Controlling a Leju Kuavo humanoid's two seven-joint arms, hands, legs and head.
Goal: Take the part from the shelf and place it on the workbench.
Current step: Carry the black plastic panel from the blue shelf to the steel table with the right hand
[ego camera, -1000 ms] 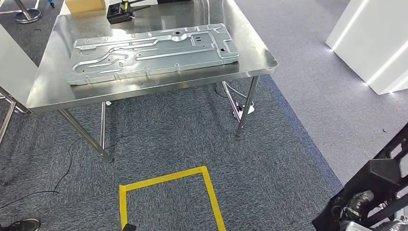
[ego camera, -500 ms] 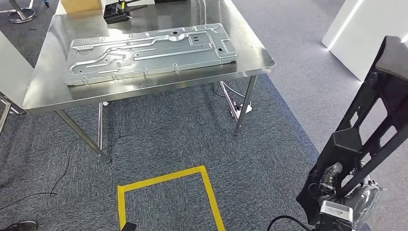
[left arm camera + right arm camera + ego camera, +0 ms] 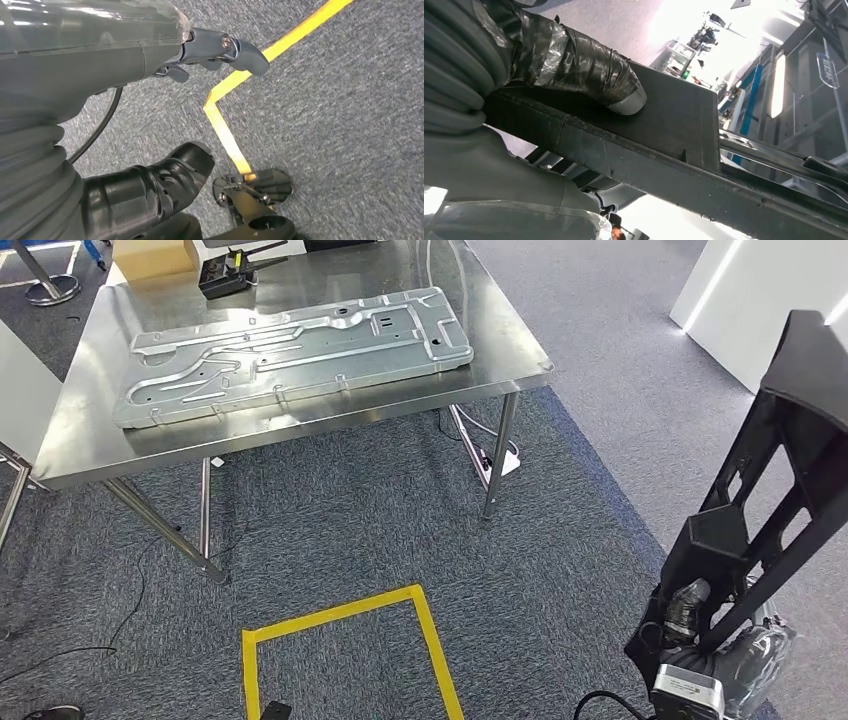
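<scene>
Metal panel [image 3: 290,350] covers workbench [image 3: 80,440] near yellow tape [image 3: 340,615].

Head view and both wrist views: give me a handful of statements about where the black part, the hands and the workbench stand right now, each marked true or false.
1. The right hand holds the black part. True.
2. The black part lies flat on the workbench. False: it stands up off the floor in the right hand, apart from the workbench.
3. A stamped metal panel rests on the workbench. True.
4. The left hand holds a tool. False: it holds nothing, its fingers spread above the carpet.
5. Yellow tape marks the carpet in front of the workbench. True.
6. The right hand's thumb hangs clear of the part. False: it presses on the part's dark surface.
</scene>
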